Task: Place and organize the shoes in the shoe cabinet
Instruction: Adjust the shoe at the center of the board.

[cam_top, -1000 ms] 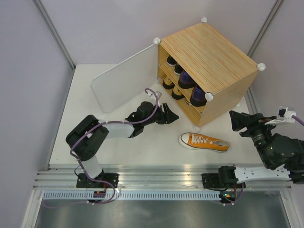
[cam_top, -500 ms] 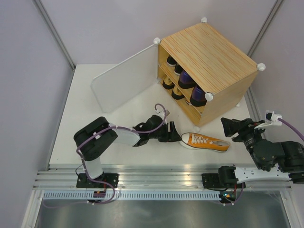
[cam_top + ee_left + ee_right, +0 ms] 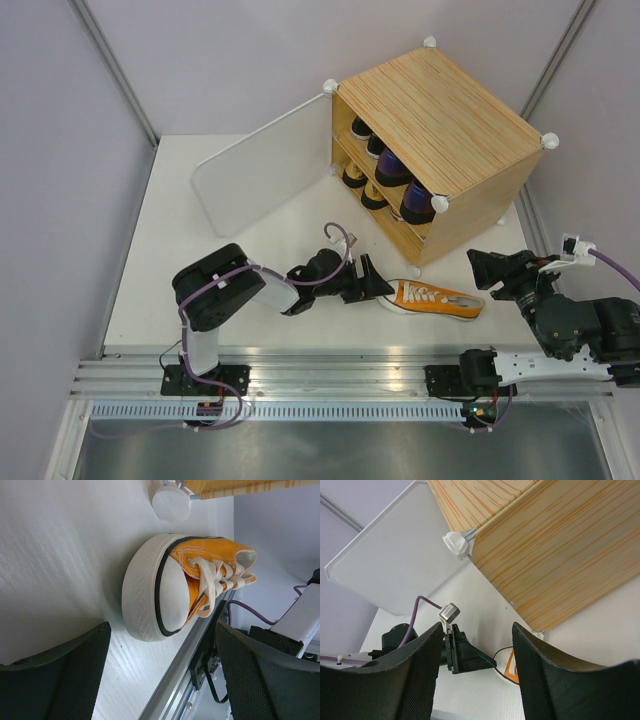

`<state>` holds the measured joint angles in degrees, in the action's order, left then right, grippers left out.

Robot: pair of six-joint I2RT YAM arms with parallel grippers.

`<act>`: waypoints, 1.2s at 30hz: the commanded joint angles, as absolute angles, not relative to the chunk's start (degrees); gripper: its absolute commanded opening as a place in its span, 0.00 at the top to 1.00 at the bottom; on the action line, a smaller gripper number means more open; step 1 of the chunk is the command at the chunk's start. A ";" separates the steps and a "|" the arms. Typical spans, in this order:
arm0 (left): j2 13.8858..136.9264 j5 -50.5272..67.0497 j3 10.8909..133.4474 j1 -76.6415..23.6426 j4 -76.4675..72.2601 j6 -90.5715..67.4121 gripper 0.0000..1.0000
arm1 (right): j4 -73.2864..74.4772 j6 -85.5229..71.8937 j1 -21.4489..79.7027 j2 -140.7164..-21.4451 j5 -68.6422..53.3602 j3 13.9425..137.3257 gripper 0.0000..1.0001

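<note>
One orange sneaker [image 3: 432, 298] with a white sole lies on the table in front of the shoe cabinet [image 3: 440, 115]. My left gripper [image 3: 378, 283] is open at its toe. In the left wrist view the white toe cap [image 3: 150, 600] sits just ahead of the gap of the left gripper [image 3: 162, 632], touching neither finger. My right gripper [image 3: 481, 272] hovers open and empty by the heel. The cabinet door [image 3: 262, 178] stands open. Inside are black sneakers [image 3: 363, 129] and purple loafers [image 3: 398, 170] on the upper level, and gold pumps [image 3: 372, 197] below.
The right wrist view shows the cabinet's side wall [image 3: 555, 545], a white corner knob [image 3: 456, 544], the open door [image 3: 395, 565] and the left gripper [image 3: 470, 655] low on the table. A metal rail [image 3: 330, 372] runs along the near edge.
My left gripper moved from the cabinet front down and right to the orange sneaker's toe, and its jaws widened. My right gripper swung left towards the heel.
</note>
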<state>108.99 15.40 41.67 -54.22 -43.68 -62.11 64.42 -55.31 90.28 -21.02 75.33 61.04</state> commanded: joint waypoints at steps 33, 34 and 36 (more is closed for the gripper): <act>116.02 16.61 42.72 -54.31 -45.62 -67.33 0.32 | 66.27 -57.04 90.88 -22.24 74.88 63.99 0.40; 115.75 16.96 41.76 -54.32 -45.79 -67.32 0.32 | 66.36 -57.13 90.88 -22.15 75.06 63.81 0.40; 115.66 17.57 40.61 -54.40 -47.27 -67.94 0.32 | 66.36 -57.48 90.88 -21.89 75.06 63.46 0.41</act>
